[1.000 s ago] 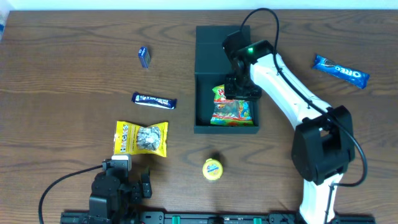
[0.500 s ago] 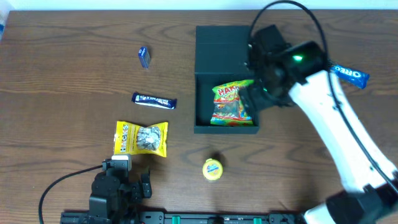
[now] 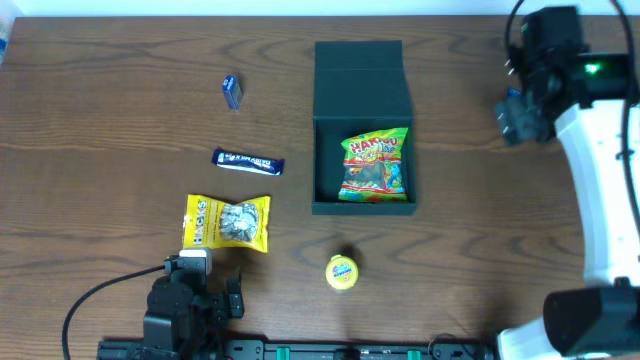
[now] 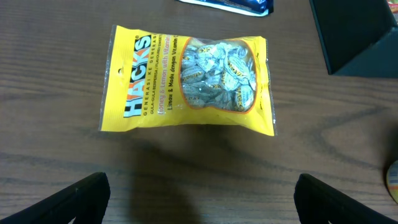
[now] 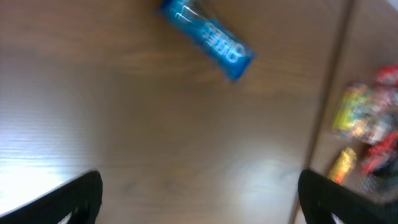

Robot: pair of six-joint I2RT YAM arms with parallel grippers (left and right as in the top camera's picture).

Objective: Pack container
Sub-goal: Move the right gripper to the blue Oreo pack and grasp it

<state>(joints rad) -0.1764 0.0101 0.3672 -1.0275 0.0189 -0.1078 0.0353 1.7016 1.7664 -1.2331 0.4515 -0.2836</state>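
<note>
overhead, the container (image 3: 362,75) holds a candy bag (image 3: 375,165); at its 3 o'clock the right gripper (image 5: 200,199) hangs spread and empty near a cookie pack (image 5: 206,38), the left gripper (image 4: 205,202) spread and empty at the lower left.

White arm (image 3: 600,190), black right claw (image 3: 517,118), green light (image 3: 595,69).

Even bright light; left wrist sharp, right wrist motion-blurred w/ glare

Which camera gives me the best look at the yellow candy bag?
Left wrist: the yellow candy bag lies whole and large, label readable. Overhead shows it whole but small. Right wrist misses it.
</note>
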